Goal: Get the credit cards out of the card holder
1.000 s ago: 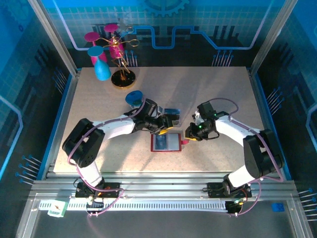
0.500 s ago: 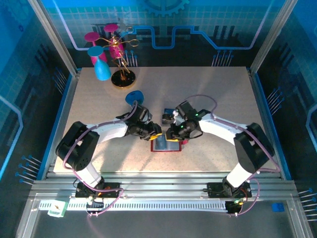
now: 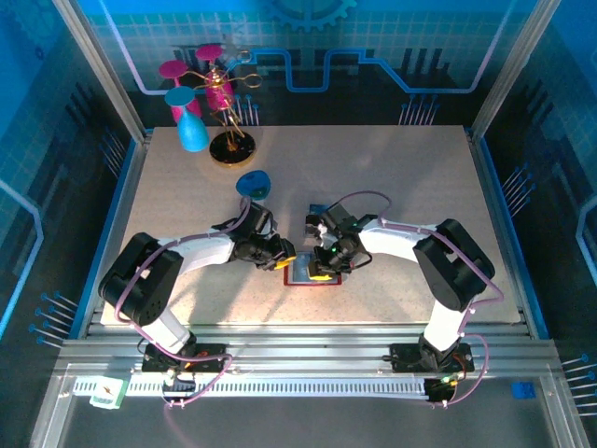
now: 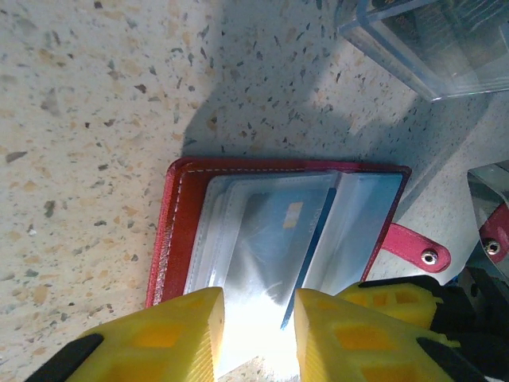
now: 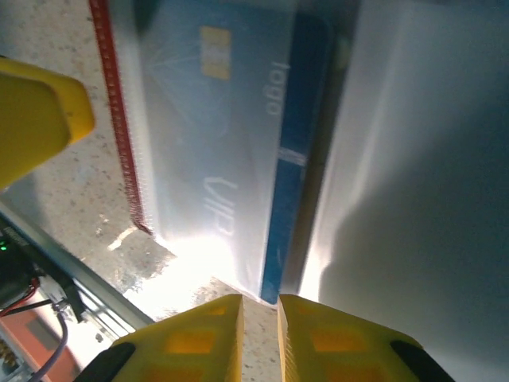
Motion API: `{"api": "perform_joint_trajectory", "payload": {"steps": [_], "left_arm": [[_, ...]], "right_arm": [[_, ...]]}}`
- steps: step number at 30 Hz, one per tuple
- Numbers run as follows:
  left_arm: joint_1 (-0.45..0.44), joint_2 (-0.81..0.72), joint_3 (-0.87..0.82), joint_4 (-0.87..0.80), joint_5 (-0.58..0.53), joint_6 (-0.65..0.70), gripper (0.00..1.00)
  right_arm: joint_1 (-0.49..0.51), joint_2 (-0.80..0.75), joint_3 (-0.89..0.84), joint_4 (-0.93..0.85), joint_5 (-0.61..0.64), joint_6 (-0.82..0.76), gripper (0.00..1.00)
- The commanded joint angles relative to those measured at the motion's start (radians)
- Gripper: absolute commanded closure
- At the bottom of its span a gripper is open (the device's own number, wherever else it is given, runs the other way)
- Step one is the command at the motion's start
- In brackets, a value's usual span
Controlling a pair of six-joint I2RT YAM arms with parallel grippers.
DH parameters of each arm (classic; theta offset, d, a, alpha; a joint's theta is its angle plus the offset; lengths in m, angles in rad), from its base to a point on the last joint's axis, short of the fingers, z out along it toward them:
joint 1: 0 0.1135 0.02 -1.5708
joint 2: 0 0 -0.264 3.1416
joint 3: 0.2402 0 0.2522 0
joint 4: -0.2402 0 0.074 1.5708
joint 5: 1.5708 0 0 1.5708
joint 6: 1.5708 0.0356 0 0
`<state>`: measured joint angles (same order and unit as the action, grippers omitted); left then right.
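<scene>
The red card holder (image 3: 300, 278) lies open on the table near the front middle. In the left wrist view the card holder (image 4: 179, 227) shows clear sleeves over a bluish credit card (image 4: 278, 231), and its snap tab (image 4: 413, 247) points right. My left gripper (image 3: 286, 262) is at the holder's left edge; its jaws stand apart over the sleeve's near edge (image 4: 256, 334). My right gripper (image 3: 324, 268) is low over the holder from the right. Its fingers (image 5: 258, 338) are narrowly apart with bare table between them, just short of the blue-striped credit card (image 5: 238, 143).
A clear plastic tray (image 3: 319, 209) sits just behind the holder, and its corner (image 4: 429, 40) rises at the top right of the left wrist view. A blue disc (image 3: 252, 182) lies farther back left. A stand with pink and blue cups (image 3: 210, 103) occupies the far left corner.
My right gripper has swung left onto the holder. My left gripper has slid down to the holder's left edge. Both pairs of jaws have narrowed.
</scene>
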<state>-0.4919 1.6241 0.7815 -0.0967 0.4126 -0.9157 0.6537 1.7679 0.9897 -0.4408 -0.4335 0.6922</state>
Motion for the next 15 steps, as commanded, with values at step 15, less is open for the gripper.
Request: {"api": "perform_joint_trajectory", "payload": {"steps": [15], "left_arm": [[0.003,0.058,0.052,0.009,0.074,0.025,0.87]], "right_arm": [[-0.078,-0.045,-0.017,0.137,-0.076,0.085,0.77]]}}
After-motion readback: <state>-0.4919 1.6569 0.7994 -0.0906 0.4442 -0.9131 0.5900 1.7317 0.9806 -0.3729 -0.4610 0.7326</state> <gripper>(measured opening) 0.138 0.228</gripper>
